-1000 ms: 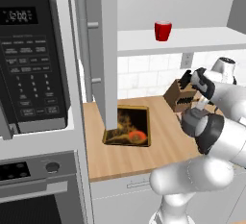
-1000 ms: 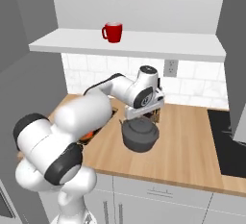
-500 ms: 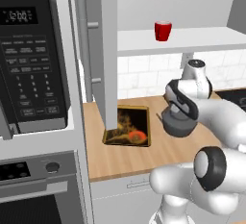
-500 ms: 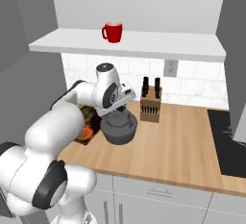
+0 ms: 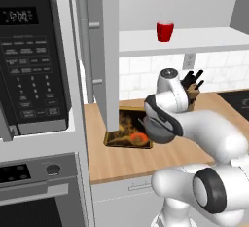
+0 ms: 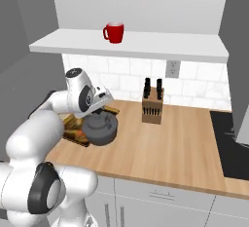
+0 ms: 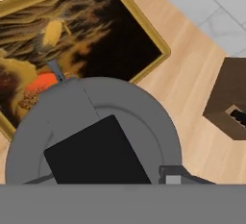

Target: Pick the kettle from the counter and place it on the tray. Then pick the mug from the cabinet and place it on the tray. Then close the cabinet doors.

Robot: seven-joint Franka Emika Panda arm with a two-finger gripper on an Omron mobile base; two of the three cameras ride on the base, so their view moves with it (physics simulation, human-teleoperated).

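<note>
My gripper (image 6: pixel 100 113) is shut on the black handle of the dark grey kettle (image 6: pixel 101 129) and holds it just above the counter (image 6: pixel 170 143). The kettle (image 7: pixel 96 122) hangs over the right end of the brown-gold tray (image 7: pixel 120 40), partly past its rim. The tray (image 5: pixel 121 128) lies on the counter's left end, next to the open cabinet door (image 5: pixel 109 50). A red mug (image 6: pixel 114 32) stands on the white cabinet shelf (image 6: pixel 146 43), above and behind the kettle; the mug (image 5: pixel 165 31) is upright.
A wooden knife block (image 6: pixel 152 105) stands at the backsplash to the right of the kettle. The black microwave (image 5: pixel 29 65) and oven column rise at the left. A black cooktop (image 6: pixel 233 143) lies at the counter's right end. The door's silver bar handle (image 5: pixel 83 50) faces left.
The arm has swung left with the kettle, from in front of the knife block to over the tray's right end. The mug has not moved.
</note>
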